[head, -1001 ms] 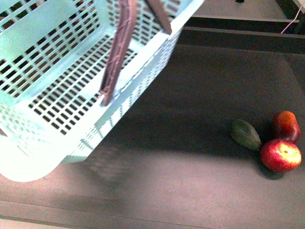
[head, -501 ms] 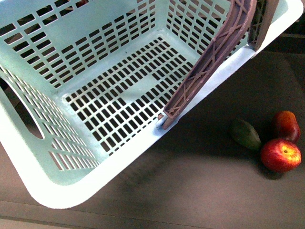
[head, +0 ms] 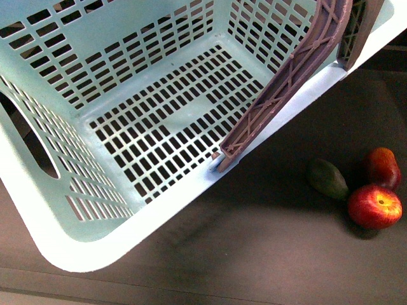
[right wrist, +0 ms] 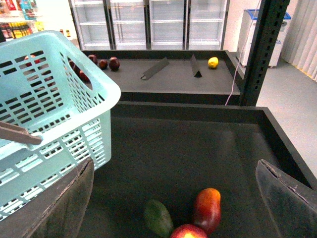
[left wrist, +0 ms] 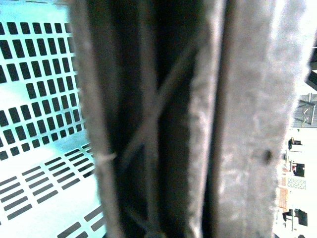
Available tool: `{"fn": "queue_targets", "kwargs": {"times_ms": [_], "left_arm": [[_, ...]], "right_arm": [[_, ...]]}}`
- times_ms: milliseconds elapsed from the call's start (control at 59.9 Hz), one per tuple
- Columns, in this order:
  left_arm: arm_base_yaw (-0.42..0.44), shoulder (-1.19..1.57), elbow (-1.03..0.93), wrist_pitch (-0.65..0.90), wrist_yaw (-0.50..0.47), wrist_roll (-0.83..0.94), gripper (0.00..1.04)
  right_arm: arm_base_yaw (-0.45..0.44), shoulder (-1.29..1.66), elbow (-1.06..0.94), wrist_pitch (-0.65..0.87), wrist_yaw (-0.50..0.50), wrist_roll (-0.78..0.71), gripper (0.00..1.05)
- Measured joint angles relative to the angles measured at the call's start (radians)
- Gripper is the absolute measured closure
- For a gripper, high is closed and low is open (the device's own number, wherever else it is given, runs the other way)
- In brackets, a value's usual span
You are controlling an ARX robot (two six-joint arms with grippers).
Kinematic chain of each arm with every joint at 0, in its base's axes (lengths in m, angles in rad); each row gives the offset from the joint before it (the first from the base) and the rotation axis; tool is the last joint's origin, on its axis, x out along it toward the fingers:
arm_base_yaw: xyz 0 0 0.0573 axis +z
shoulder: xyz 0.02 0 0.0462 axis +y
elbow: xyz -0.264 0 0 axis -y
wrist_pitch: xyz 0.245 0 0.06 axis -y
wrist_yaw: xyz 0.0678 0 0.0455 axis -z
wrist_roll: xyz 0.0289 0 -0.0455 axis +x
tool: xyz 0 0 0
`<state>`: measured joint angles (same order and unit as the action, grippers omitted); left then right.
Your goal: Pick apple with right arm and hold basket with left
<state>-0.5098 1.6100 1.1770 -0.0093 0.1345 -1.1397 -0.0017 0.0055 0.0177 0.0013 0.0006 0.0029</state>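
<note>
The light turquoise basket (head: pixel 127 101) fills the upper left of the front view, tilted and lifted, its slotted floor empty and the brown ribbed fingers of my left gripper crossing the rim. Those fingers fill the left wrist view close up, and my left gripper is shut on the basket's rim. The red apple (head: pixel 374 206) lies on the dark surface at the right. In the right wrist view the apple (right wrist: pixel 188 232) sits at the frame's edge between the wide-apart fingers (right wrist: pixel 287 198) of my open right gripper (right wrist: pixel 176 208), which hangs above it.
A green oval fruit (head: pixel 327 179) and a taller dark red fruit (head: pixel 381 167) lie touching the apple. A raised dark ledge (right wrist: pixel 173 110) bounds the bin, and a black post (right wrist: pixel 265 49) stands beyond it. Further fruit lies on the far shelf (right wrist: pixel 163 74).
The basket swung from far upper left, steeply tilted, to the middle with its open top facing the camera. In the last half second it barely shifted. The fruits stayed put.
</note>
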Motion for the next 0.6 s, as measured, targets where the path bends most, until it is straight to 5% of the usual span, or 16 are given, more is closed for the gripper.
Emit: {"fn": "queue_targets", "kwargs": {"times_ms": [267, 334, 384, 467, 601], "left_arm": [[0.000, 0.000, 0.000, 0.000, 0.000, 0.000, 0.90], [0.000, 0.000, 0.000, 0.000, 0.000, 0.002, 0.90], [-0.002, -0.001, 0.000, 0.002, -0.001, 0.003, 0.90], [-0.003, -0.002, 0.000, 0.002, 0.003, 0.006, 0.90], [-0.003, -0.002, 0.000, 0.002, 0.002, 0.006, 0.90]], "right_arm": [[0.001, 0.003, 0.002, -0.003, 0.005, 0.001, 0.09], [0.039, 0.211, 0.137, -0.328, 0.182, 0.151, 0.09], [0.022, 0.383, 0.190, -0.456, 0.196, 0.222, 0.09], [-0.008, 0.513, 0.185, -0.425, 0.160, 0.237, 0.09], [-0.084, 0.846, 0.200, -0.113, 0.084, 0.202, 0.09]]}}
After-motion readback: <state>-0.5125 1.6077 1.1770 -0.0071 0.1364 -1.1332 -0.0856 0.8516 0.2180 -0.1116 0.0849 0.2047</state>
